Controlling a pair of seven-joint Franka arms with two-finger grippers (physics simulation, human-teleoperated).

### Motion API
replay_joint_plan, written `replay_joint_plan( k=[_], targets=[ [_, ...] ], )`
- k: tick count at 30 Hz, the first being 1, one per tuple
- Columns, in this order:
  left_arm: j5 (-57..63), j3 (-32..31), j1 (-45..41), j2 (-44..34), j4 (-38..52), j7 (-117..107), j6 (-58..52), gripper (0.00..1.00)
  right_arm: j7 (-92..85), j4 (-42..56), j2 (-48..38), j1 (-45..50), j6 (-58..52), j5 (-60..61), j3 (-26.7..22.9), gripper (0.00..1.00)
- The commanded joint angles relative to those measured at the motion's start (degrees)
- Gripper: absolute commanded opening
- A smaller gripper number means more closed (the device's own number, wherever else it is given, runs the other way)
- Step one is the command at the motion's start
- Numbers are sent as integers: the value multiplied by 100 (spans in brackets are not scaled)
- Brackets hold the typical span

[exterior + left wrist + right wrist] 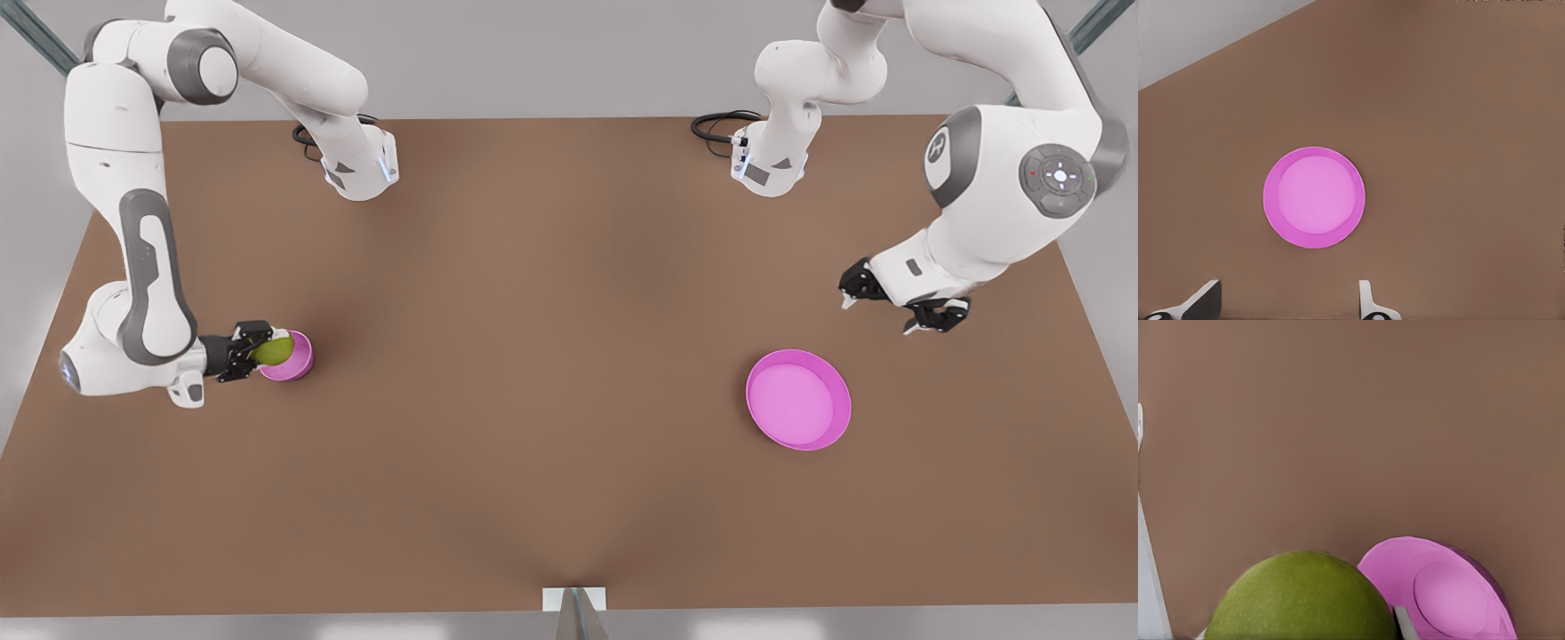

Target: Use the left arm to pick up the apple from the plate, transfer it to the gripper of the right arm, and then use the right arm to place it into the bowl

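Observation:
At the front view's left, my right gripper point(256, 352) is shut on the yellow-green apple point(274, 350). It holds the apple at the rim of the small pink bowl point(296, 359), on the side toward the arm. The right wrist view shows the apple point(1301, 600) close up, one pale fingertip point(1403, 623) against it and the bowl point(1448, 593) just beyond. My left gripper point(882, 315) waits open at the front view's right, hanging above the table behind the flat pink plate point(797, 400). Seen from the left wrist, the plate point(1314, 197) lies bare beyond the spread fingertips point(1368, 305).
The brown table point(533, 356) spans the scene. Both arm bases point(360, 169) point(769, 164) stand at its far edge with black cables point(722, 124). A small white bracket point(574, 601) sits at the middle of the near edge.

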Motion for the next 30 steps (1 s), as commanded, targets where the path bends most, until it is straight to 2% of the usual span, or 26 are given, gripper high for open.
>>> replay_joint_plan(
  k=[1,8,10,16,18,19,20,21,23,25,26,27,28,29,30],
  targets=[
    [-3,-1,4,0,4,-2116,-72,100,-543,-157,-31,-6,862,-361,42,79],
    [-3,-1,-40,0,4,-2124,-72,100,-640,-474,-66,-6,1470,-405,51,82],
    [-3,-1,-40,0,4,-2116,-72,100,-578,-580,-242,20,1443,-405,51,100],
    [-3,-1,-40,35,4,-2124,-72,100,-631,-492,-251,-6,1356,-405,51,100],
    [-3,-1,-40,35,4,-2124,-72,100,-246,262,-294,46,759,-405,59,100],
    [-3,-1,-40,35,4,-2124,-72,100,545,966,-417,196,302,-747,208,100],
    [-3,-1,-40,35,4,-2142,-72,100,1951,2152,-426,336,-507,-1309,603,100],
    [-3,-1,-40,35,4,-2221,-54,100,3243,2944,-452,644,-807,-1898,920,100],
    [-11,-1,-40,35,4,-2230,-72,100,5748,2919,-1033,811,-833,-2321,1360,100],
    [-117,-1,-49,35,12,-2379,-72,100,6128,2883,-1068,742,-798,-2304,1527,100],
    [-117,-1,-110,44,12,-2388,-63,100,6180,2753,-1567,1746,-860,-2313,384,100],
    [-91,-1,-110,61,12,-2388,-63,100,6163,2489,-1884,3441,-868,-1701,-1724,100],
    [-38,-1,-110,167,21,-2388,-37,100,6154,1883,-2288,3545,-711,-1345,-1953,100],
    [-38,8,-102,228,47,-2362,-28,100,6172,1671,-2404,3545,-614,-1616,-1927,100],
    [-29,8,-102,351,162,-2362,-19,100,6154,1697,-2395,3361,-666,-1741,-1700,100]
  ],
)
